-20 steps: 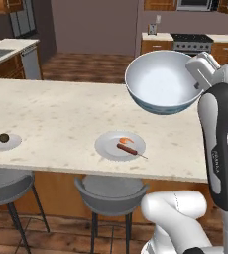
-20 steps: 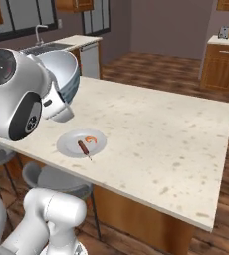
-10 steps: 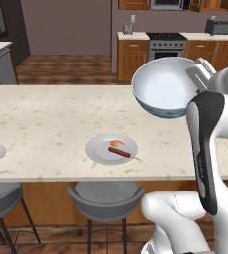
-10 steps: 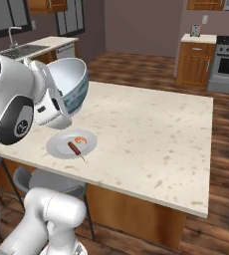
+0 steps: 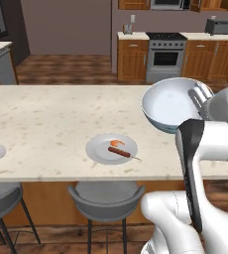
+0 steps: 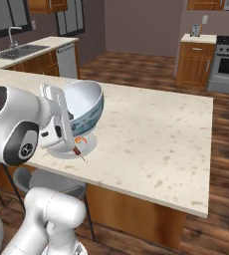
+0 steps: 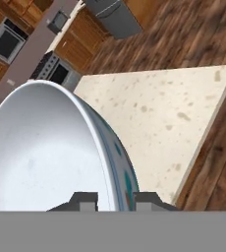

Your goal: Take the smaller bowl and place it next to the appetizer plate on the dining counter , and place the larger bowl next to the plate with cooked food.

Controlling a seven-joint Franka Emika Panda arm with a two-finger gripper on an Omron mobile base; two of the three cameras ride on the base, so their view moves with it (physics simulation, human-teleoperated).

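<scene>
- The fingers (image 7: 116,198) pinch the rim of the larger bowl (image 5: 173,104), carried tilted above the countertop (image 5: 51,119), right of the plate with cooked food (image 5: 111,149).
- A thin rim hold could slip.
- Lowering carelessly might knock the plate.

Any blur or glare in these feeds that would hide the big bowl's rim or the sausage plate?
Hand view: floor streaked with blur, larger bowl rim sharp. Left base view: even light, no glare, plate with cooked food clear. Right base view: bowl and gripper partly cover that plate.
</scene>
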